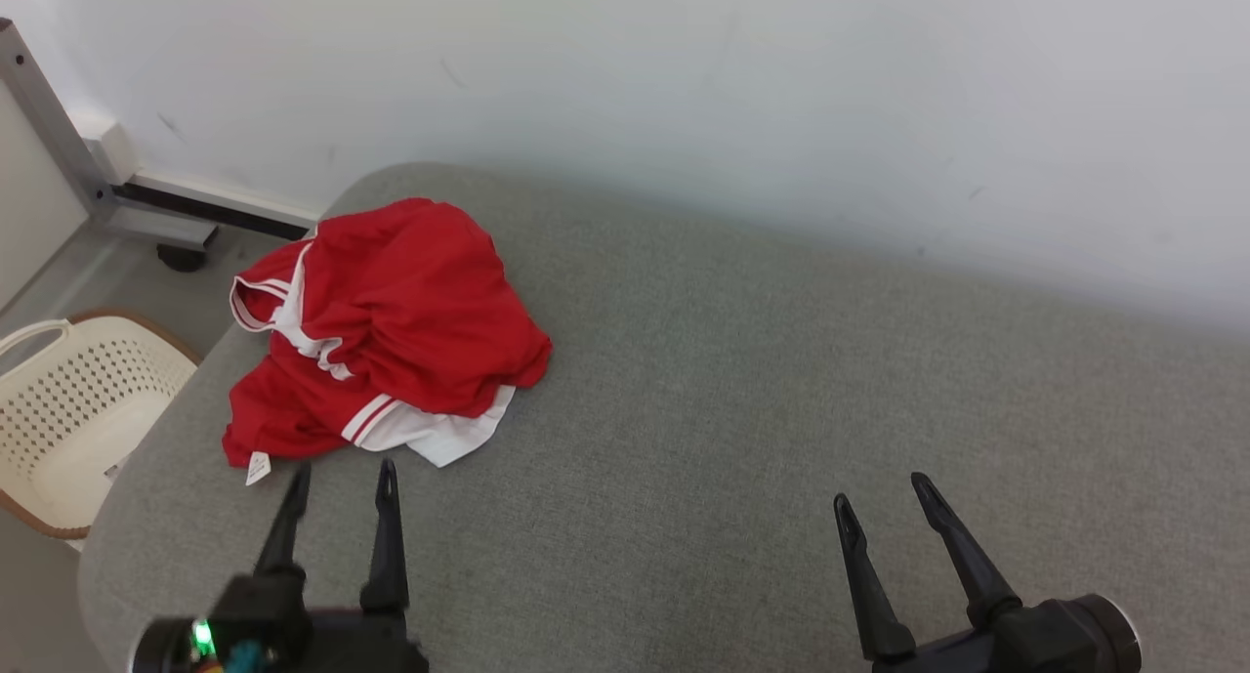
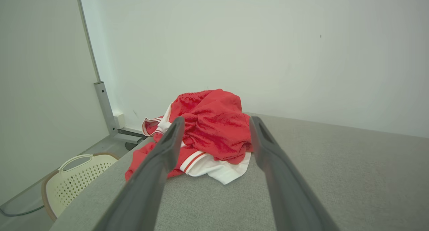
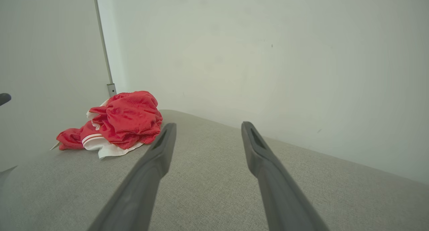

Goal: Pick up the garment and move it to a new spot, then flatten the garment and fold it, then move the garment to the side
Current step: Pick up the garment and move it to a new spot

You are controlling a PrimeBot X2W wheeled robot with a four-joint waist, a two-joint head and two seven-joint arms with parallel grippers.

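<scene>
Item: red-and-white garment (image 1: pixel 391 331), crumpled, lay just ahead of the left gripper (image 1: pixel 344 476), whose fingers were spread and empty. The right gripper (image 1: pixel 879 489), likewise spread and empty, had it well off to its forward left. Risk: the garment sat near the cushion (image 1: pixel 742 399) edge, so a shallow pinch could drag it off toward the basket (image 1: pixel 88 380).

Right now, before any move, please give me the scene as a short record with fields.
garment: red with white trim, crumpled in a heap, not yet folded
place: on the grey fabric surface, near its far left corner
left claw: open, empty, just short of the garment's near edge
right claw: open, empty, over bare surface, far from the garment
beside: cream perforated basket on the floor, left of the surface
behind: white wall
</scene>
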